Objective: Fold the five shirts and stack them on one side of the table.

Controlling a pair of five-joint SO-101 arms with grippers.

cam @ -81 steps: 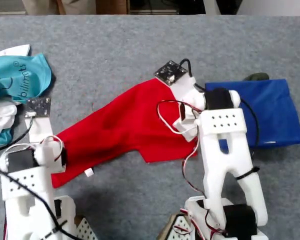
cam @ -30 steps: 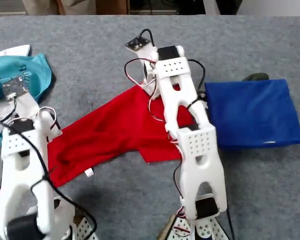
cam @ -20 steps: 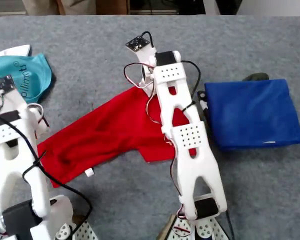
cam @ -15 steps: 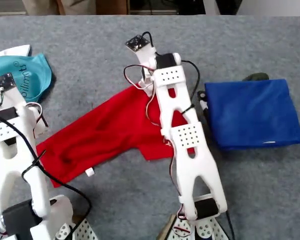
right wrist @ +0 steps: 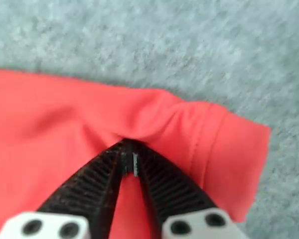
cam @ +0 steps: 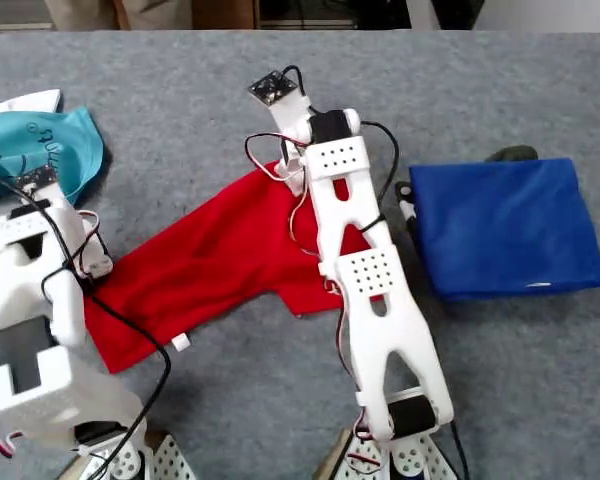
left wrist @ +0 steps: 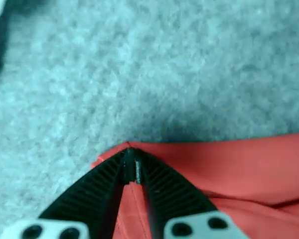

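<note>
A red shirt lies spread slantwise across the middle of the grey table. My left gripper is at the shirt's far-left corner, and the left wrist view has that gripper shut on the red cloth right at its edge. My right gripper is at the shirt's far corner. The right wrist view has it shut on a pinched fold of the red shirt beside a sleeve hem. A folded blue shirt lies to the right.
A teal shirt and white cloth lie bunched at the far left edge. Something dark green pokes out behind the blue shirt. Bare grey table stretches along the far side and at the front right.
The right arm swung from beside the blue shirt to the red shirt's far corner and stayed. The left arm rose toward the teal shirt, then came back onto the red shirt's left corner.
</note>
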